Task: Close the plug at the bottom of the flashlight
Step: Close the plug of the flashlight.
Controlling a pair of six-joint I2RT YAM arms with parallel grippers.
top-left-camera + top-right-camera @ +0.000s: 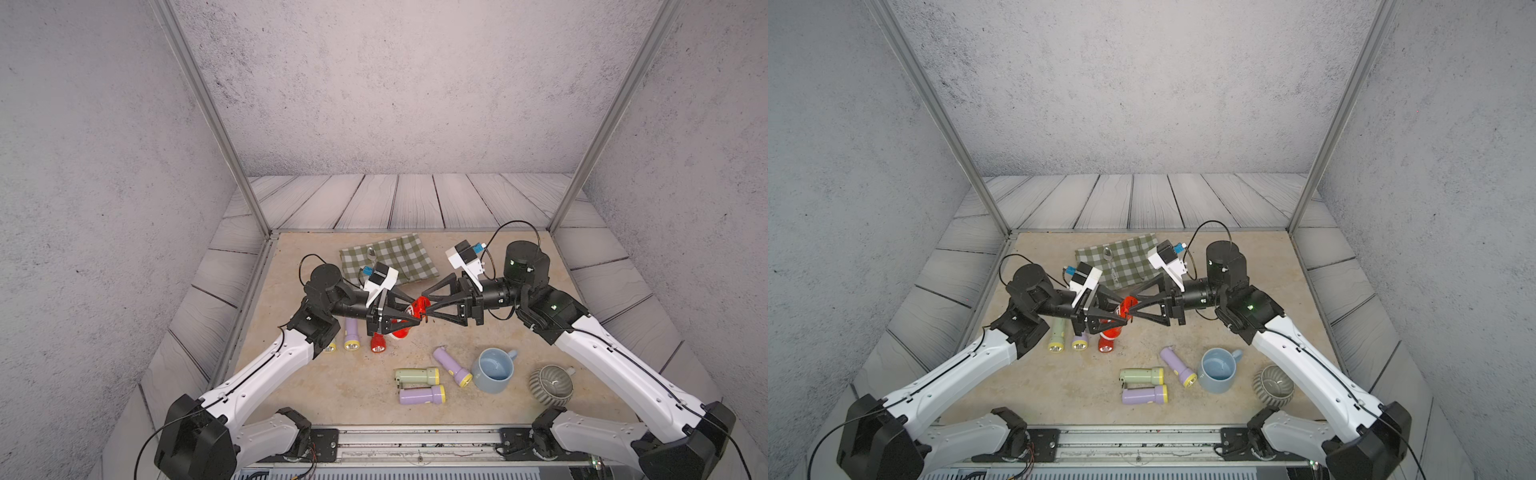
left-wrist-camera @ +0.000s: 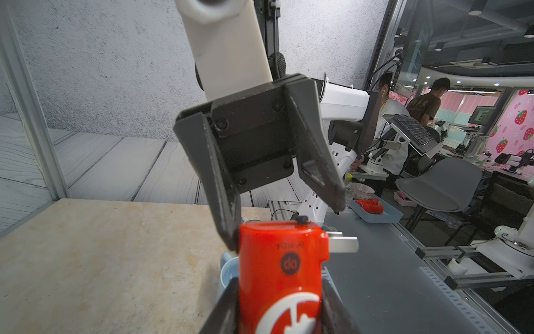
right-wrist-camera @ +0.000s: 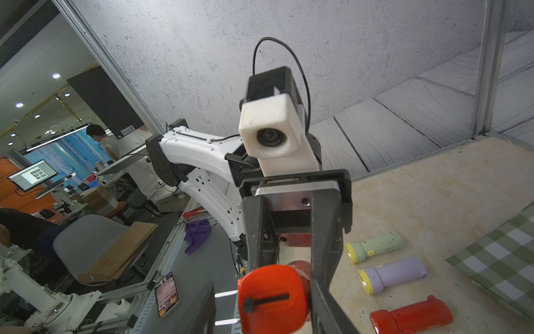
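Left gripper (image 2: 278, 313): pressed together on the body of the red flashlight (image 2: 281, 260), one finger on each side, holding it clear of the table (image 1: 332, 399).
Right gripper (image 3: 267, 311): jaws spread, straddling the flashlight's bottom end. In the left wrist view one finger (image 2: 222, 188) lies against the side of that end and the other stands clear of it.
Plug (image 2: 342, 244): two flat metal prongs stick out sideways from the bottom end, not folded in. In the right wrist view they reach toward the finger that stands clear.
End face: red, with a black strip ending in a round knob (image 3: 249, 305).
Flashlight's place: in the air over the middle of the table, between the two grippers, bottom end pointing right, just in front of the checked cloth (image 1: 388, 257).
Left side: lying under the left arm are a second red flashlight (image 1: 378, 344), a purple flashlight (image 1: 351, 334) just beside it, and a green flashlight (image 1: 1056, 336) further left. All three have their heads toward the near edge.
Near middle: a pale green torch (image 1: 417, 376) and a lilac torch (image 1: 422, 395) lie side by side, with a slanted lilac torch (image 1: 452, 366) just to their right.
Near right: a blue mug (image 1: 492, 370) stands upright, with a grey ribbed cup (image 1: 550, 384) further right.
Far middle: a spoon (image 1: 371, 252) lies on the cloth.
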